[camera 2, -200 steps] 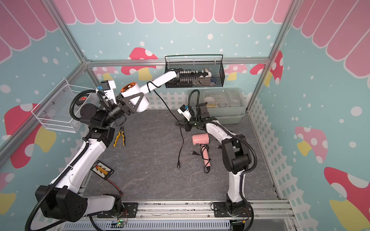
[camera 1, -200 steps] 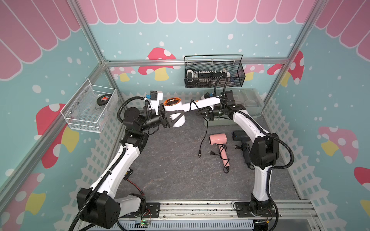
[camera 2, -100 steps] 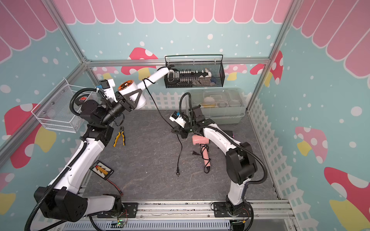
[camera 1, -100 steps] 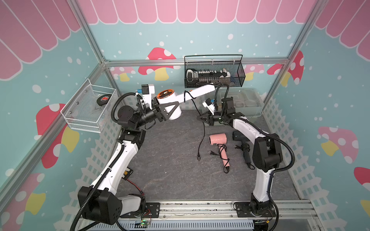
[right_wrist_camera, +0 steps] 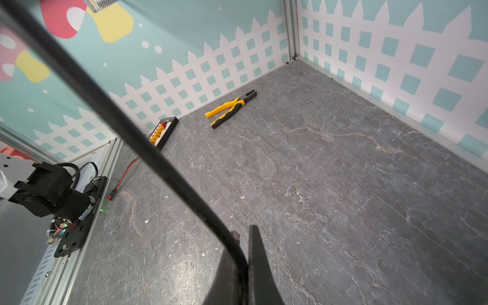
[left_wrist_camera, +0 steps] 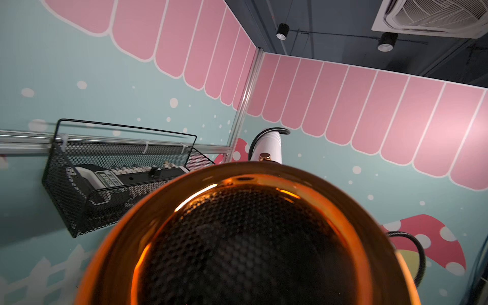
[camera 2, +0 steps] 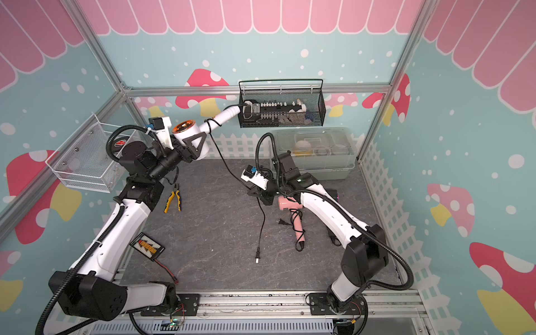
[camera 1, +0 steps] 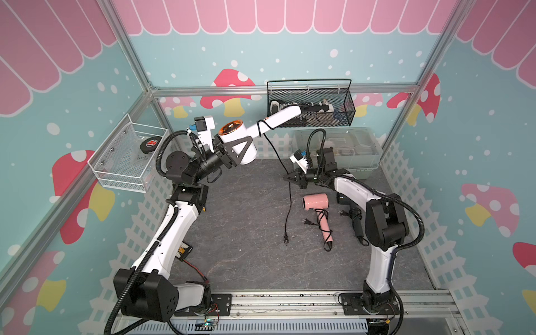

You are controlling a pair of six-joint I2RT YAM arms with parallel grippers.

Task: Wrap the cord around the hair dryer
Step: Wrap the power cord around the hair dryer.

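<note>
White hair dryer [camera 1: 237, 142] with a copper mesh back, raised high over the far left of the worktop [camera 1: 237, 232], barrel clamped between the jaws of the left tool [camera 1: 242, 149], handle slanting up toward a black wire basket [camera 1: 345, 113] on the back wall, tip appearing near the mesh in both top views. Black cord [camera 1: 288, 208] looped roughly once around that handle (exact count of turns hard to make out), then stretched down and across to the right tool [camera 1: 291, 179], closed tight on it mid-length and, in the right wrist view, pinched between two dark fingers [right_wrist_camera: 257, 269]. Below the pinch, a slack tail hanging to the plug [camera 1: 285, 240], at or just above the worktop. Near that tail, a pink hair dryer [camera 1: 316, 201] lying flat with its own cord bundled at the handle; yellow pliers [camera 2: 173, 200] well apart, by the left arm. Likely trouble from here, as a judgement: cord sliding through the closed jaws under tension and loosening the turn; loop slipping off the smooth handle end for want of steady pull; dangling plug dragging into the pink dryer's cord and snagging; handle tip catching the basket mesh on a swing; round barrel twisting in the left grip under a sideways tug.
</note>
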